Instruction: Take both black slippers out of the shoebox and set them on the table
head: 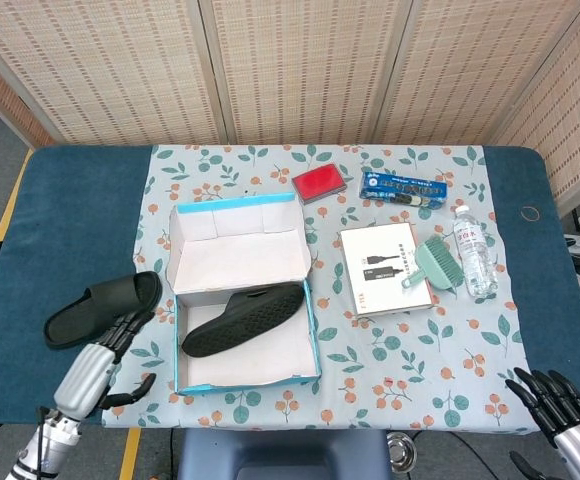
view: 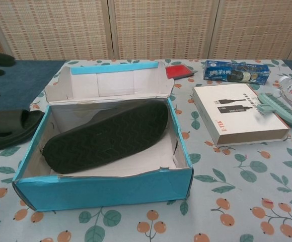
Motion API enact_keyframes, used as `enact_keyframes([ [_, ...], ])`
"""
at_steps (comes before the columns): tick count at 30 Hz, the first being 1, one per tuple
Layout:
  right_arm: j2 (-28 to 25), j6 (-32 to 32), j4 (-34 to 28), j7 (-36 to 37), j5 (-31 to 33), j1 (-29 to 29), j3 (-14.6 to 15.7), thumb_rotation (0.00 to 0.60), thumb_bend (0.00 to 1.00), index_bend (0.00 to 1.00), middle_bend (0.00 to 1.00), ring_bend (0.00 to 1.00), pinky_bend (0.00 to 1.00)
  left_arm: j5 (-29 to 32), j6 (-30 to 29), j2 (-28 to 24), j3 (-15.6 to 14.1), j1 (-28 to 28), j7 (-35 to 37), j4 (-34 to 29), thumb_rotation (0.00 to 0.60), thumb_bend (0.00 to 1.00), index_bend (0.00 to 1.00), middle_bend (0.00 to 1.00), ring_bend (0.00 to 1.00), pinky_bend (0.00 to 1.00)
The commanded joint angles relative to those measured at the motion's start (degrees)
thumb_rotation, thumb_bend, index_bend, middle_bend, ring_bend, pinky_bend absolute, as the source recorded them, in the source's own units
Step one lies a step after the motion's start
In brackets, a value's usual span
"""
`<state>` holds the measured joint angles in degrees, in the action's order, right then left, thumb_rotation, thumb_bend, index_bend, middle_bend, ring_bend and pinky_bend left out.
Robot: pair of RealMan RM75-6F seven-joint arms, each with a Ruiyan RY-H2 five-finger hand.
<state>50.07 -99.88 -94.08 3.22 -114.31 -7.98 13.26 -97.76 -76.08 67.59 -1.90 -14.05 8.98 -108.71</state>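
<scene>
The black rubber-like slipper (view: 105, 135) in the box has a matt sole with a fine ribbed tread. The blue and white cardboard shoebox (view: 105, 187) looks dull, with rough torn edges. The floral tablecloth (head: 410, 370) seems a smooth printed cloth, over a dark blue matt table cover (head: 70, 220). The clear plastic water bottle (head: 474, 252) is glossy. The mint green plastic brush (head: 432, 262) looks smooth.
</scene>
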Motion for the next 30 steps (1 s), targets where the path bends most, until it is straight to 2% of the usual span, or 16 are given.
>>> enact_keyframes([
  [1, -0.06, 0.27, -0.07, 0.24, 0.39, 0.12, -0.16, 0.472, 0.24, 0.00, 0.00, 0.00, 0.00, 7.85, 14.77, 0.42, 3.93, -9.70, -4.74, -5.95, 0.600, 0.38, 0.00, 0.00, 0.00, 0.21],
  [6, -0.39, 1.20, -0.19, 0.84, 1.51, 0.35, -0.35, 0.472, 0.24, 0.00, 0.00, 0.00, 0.00, 16.22, 20.46, 6.71, 6.73, -14.37, -14.11, -4.59, 0.600, 0.38, 0.00, 0.00, 0.00, 0.20],
  [11, -0.64, 1.74, -0.32, 1.33, 1.63, 0.56, -0.32, 0.472, 0.24, 0.00, 0.00, 0.00, 0.00, 22.22, 20.28, 12.39, 8.56, -16.62, -21.43, -0.59, 0.600, 0.38, 0.00, 0.00, 0.00, 0.16],
  [23, -0.70, 2.32, -0.53, 1.90, 3.14, 0.76, -1.07, 0.473, 0.24, 0.00, 0.00, 0.00, 0.00, 29.51, 20.36, 16.38, 9.17, -19.31, -27.69, 5.52, 0.600, 0.38, 0.00, 0.00, 0.00, 0.17],
  [28, -0.79, 2.32, -0.40, 2.20, 3.19, 0.76, -1.14, 0.473, 0.24, 0.00, 0.00, 0.00, 0.00, 34.26, 19.53, 17.08, 9.28, -20.25, -31.96, 6.10, 0.600, 0.38, 0.00, 0.01, 0.01, 0.23],
  [30, -0.81, 2.19, -0.34, 2.17, 3.23, 0.66, -1.19, 0.473, 0.24, 0.00, 0.00, 0.00, 0.00, 36.43, 17.29, 18.08, 9.68, -20.09, -34.05, 6.03, 0.600, 0.38, 0.03, 0.05, 0.06, 0.28],
])
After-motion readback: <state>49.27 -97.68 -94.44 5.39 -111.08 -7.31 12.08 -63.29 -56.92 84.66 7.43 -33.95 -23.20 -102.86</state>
